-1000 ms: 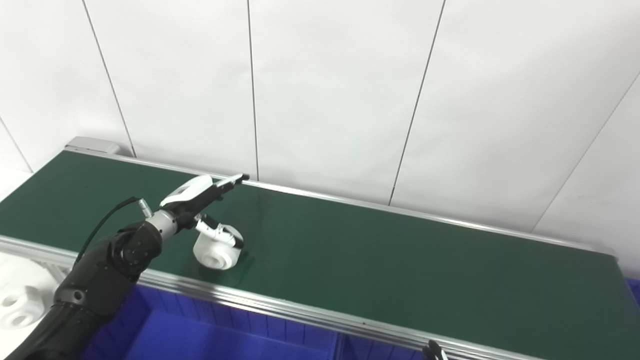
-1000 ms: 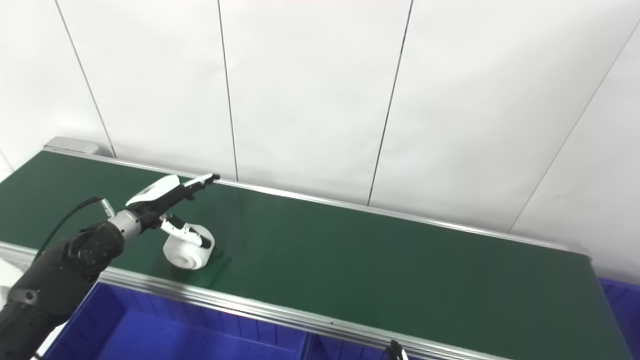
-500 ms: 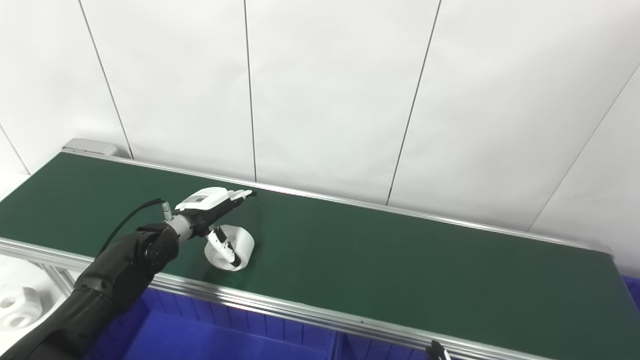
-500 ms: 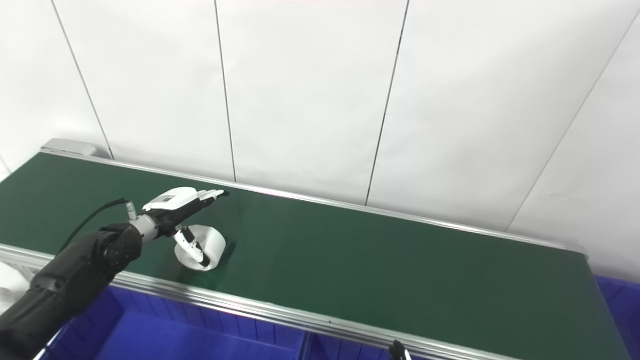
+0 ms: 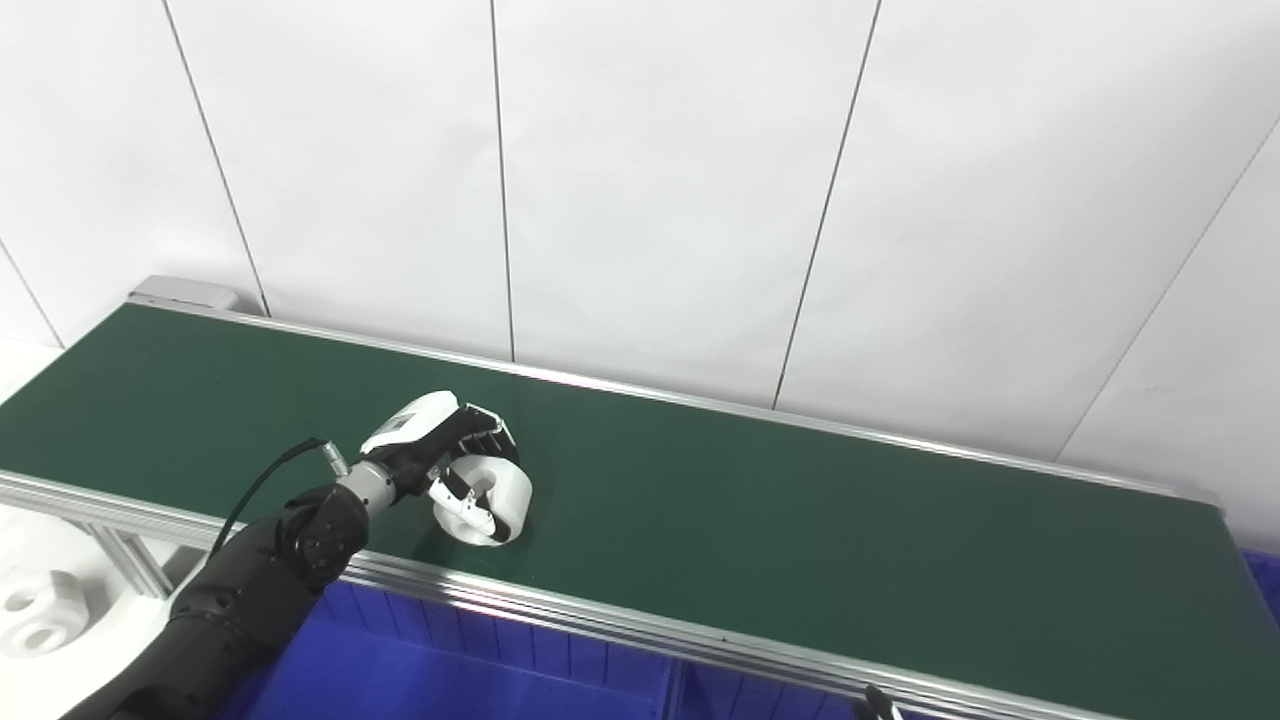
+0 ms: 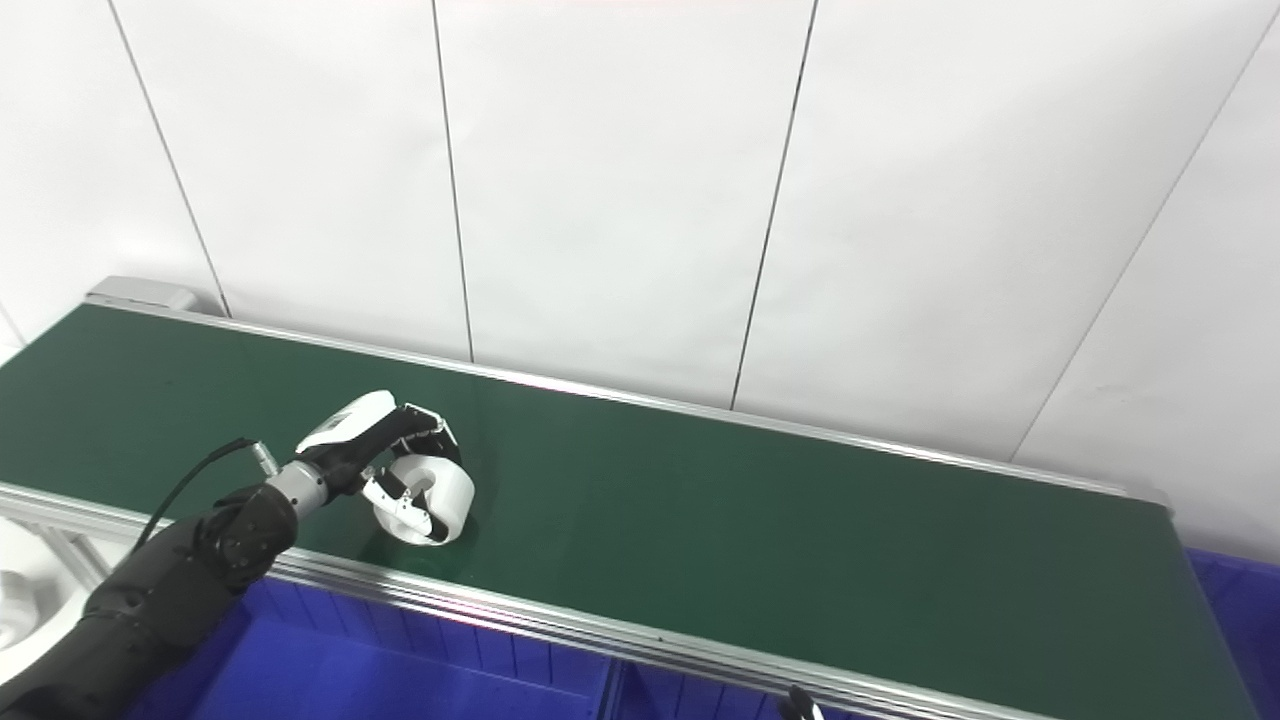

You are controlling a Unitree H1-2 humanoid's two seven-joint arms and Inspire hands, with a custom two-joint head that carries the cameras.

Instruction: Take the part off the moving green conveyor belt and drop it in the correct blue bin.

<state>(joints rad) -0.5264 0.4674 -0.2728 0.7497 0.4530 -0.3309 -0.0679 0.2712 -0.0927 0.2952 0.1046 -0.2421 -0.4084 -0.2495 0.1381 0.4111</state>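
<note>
- A white panelled wall (image 5: 660,190) stands behind a long green conveyor belt (image 5: 800,520) framed in aluminium rails, and blue bins (image 5: 480,680) sit below its near rail.
- The white part (image 5: 492,497), a short thick ring with a hole through it, is on the belt near the front rail, tipped so the hole faces up toward the cameras.
- The left hand (image 5: 437,447) is wrapped over it: the fingers (image 5: 488,430) curl across the far side and the thumb (image 5: 458,500) presses the near face, so the hand looks closed on the part.
- I cannot tell whether the part has left the belt yet; it seems to be resting there or barely lifted.
- Only a dark sliver of the right hand (image 5: 872,700) shows at the bottom edge, so whether it is open or closed cannot be told.
- To do this step well, I would firm the grip before lifting, since the ring is smooth and rounded and could roll out between thumb and fingers.
- The lift should go straight up, clearing the front rail before swinging toward the bins.
- Another white part (image 5: 35,615) lies off to the left, beyond the belt frame.
</note>
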